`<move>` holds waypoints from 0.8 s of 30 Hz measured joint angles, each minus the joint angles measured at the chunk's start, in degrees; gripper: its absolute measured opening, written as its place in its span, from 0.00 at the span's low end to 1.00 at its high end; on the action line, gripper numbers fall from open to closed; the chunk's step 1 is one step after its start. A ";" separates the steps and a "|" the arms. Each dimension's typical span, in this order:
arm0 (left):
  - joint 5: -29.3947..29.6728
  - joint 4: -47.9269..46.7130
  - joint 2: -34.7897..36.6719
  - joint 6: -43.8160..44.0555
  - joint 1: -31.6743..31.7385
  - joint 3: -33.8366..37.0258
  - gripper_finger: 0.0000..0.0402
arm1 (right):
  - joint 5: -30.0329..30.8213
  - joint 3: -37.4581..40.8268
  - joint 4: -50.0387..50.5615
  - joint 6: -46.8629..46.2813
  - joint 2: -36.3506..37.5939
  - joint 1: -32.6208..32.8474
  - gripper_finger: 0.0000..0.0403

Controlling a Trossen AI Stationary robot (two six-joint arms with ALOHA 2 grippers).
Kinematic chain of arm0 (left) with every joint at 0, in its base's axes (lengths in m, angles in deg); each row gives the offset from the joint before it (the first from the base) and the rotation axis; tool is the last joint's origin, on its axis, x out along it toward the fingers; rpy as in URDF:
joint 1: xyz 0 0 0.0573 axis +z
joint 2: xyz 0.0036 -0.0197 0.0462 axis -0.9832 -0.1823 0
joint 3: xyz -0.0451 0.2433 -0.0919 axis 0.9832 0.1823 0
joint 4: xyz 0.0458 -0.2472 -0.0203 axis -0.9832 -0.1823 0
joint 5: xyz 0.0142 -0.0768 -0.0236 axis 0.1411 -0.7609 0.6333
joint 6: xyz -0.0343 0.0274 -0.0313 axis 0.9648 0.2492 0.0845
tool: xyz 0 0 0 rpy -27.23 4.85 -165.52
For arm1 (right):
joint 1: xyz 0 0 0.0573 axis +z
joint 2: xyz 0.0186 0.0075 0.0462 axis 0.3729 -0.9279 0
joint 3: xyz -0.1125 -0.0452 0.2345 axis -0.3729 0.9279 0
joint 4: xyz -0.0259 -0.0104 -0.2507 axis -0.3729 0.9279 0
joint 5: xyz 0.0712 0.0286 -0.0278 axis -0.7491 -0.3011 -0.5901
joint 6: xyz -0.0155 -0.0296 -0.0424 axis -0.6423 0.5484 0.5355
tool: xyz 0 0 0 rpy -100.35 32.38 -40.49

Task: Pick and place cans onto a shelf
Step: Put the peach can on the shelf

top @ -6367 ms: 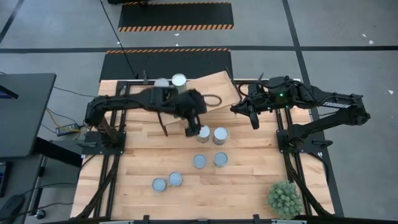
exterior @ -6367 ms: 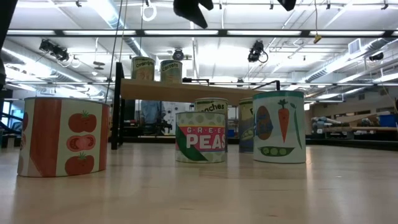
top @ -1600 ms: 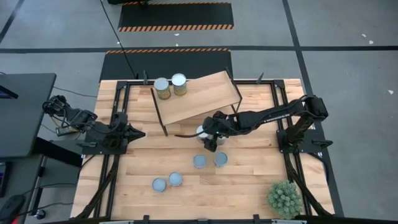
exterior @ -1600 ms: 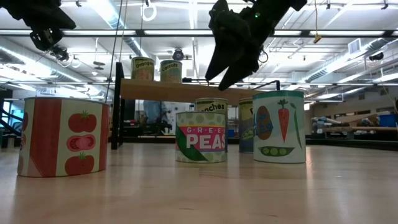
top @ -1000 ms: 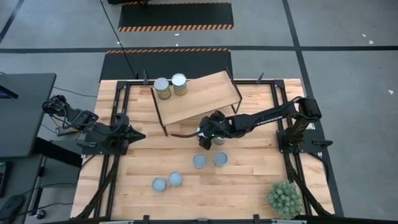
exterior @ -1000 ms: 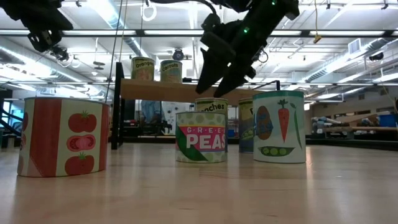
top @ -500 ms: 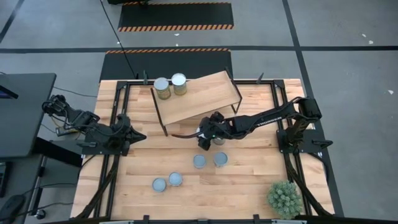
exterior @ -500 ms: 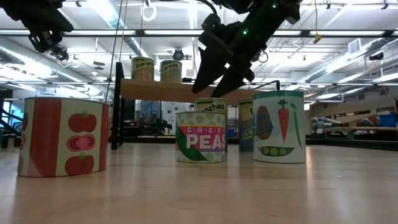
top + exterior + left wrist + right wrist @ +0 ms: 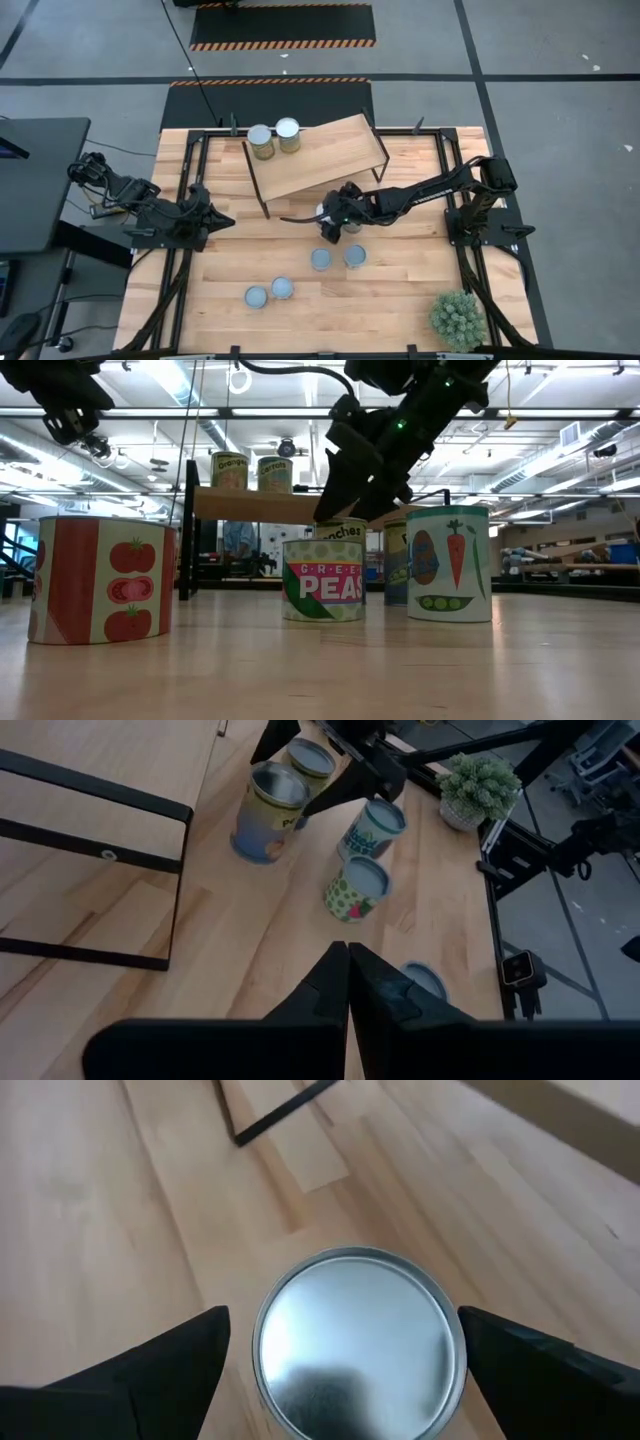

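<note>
Cans [image 9: 260,135] number two on the shelf [image 9: 325,155] at its back-left corner, and you have six more on the table: two by the shelf's front edge, two nearer mid-table, two toward the front. Your right gripper [image 9: 327,222] hangs over one silver-topped can [image 9: 358,1342] by the shelf's front edge, fingers [image 9: 140,1370] spread to either side, not touching it. Your left gripper [image 9: 348,982] waits at the table's left edge, fingers pressed together.

Grey floor [image 9: 560,60] (hazard-striped mats [image 9: 282,26]), ceiling lights [image 9: 150,412]
</note>
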 joint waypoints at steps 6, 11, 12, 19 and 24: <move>-0.01 0.02 0.00 0.40 0.00 0.00 0.04 | -4.35 0.00 -0.13 2.71 0.00 -0.39 0.96; -0.48 0.07 0.00 0.78 0.00 0.00 0.04 | -4.41 -0.01 0.07 2.72 0.00 -1.06 0.90; -0.50 0.07 0.00 0.81 0.00 0.00 0.04 | -4.37 0.00 0.39 2.70 0.00 -1.17 0.88; -0.51 0.07 0.00 1.63 0.00 0.00 0.04 | -6.47 -0.08 1.61 3.82 0.13 -1.46 0.82; -0.86 0.07 0.00 1.63 0.00 0.00 0.04 | -7.12 -0.30 2.02 3.68 0.15 -1.40 0.82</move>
